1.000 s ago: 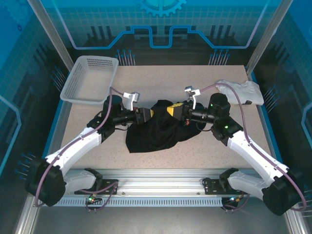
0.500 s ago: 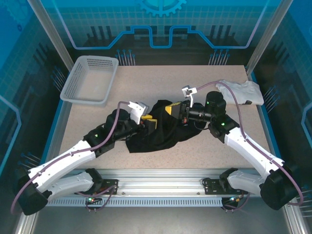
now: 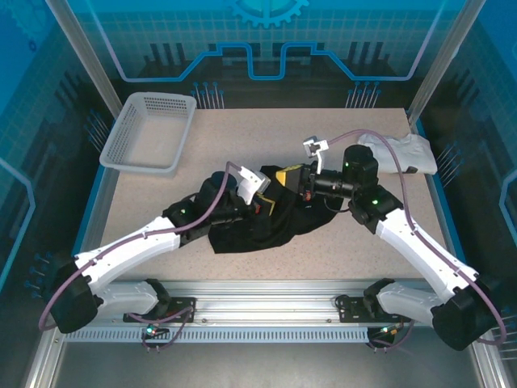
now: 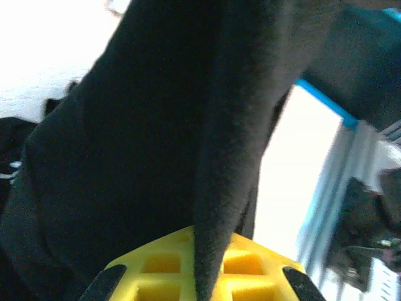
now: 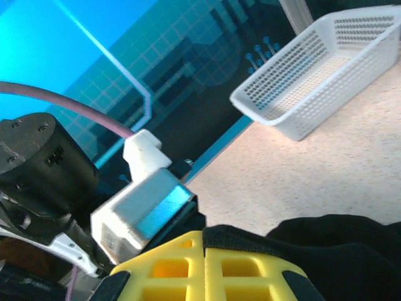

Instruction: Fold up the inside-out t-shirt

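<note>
Left and right jaws clamp the bunched black t-shirt (image 3: 257, 229) on the table (image 3: 153, 212).

Left arm (image 3: 137, 246), right arm (image 3: 420, 250) inward, jaws clamped

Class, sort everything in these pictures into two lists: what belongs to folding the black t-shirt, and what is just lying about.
Belongs to the job: black t-shirt; left gripper and right gripper, both shut on it.
Lying about: white basket; white folded garment.
</note>
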